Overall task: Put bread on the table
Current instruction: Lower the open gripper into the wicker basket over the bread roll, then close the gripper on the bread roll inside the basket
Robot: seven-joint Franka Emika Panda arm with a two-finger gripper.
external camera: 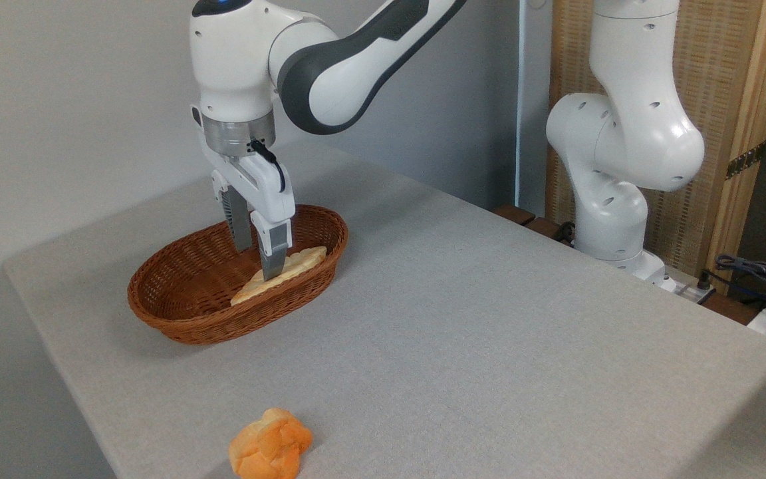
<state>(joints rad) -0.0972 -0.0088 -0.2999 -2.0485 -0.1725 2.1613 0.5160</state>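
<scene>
The bread (298,261), a pale golden braided loaf, lies slanted inside the brown wicker basket (177,319) along its near wall. My gripper (258,261) is lowered into the basket and stands open, its fingers spread across the loaf's middle. The front finger (272,256) covers part of the loaf and the rear finger (241,226) stands behind it. The basket rests on the light grey table (463,319) at the left.
A small orange knotted bun (270,444) sits on the table near the front edge. The arm's white base (612,199) stands beyond the table's right edge, with cables (755,273) farther right. A grey wall rises behind the basket.
</scene>
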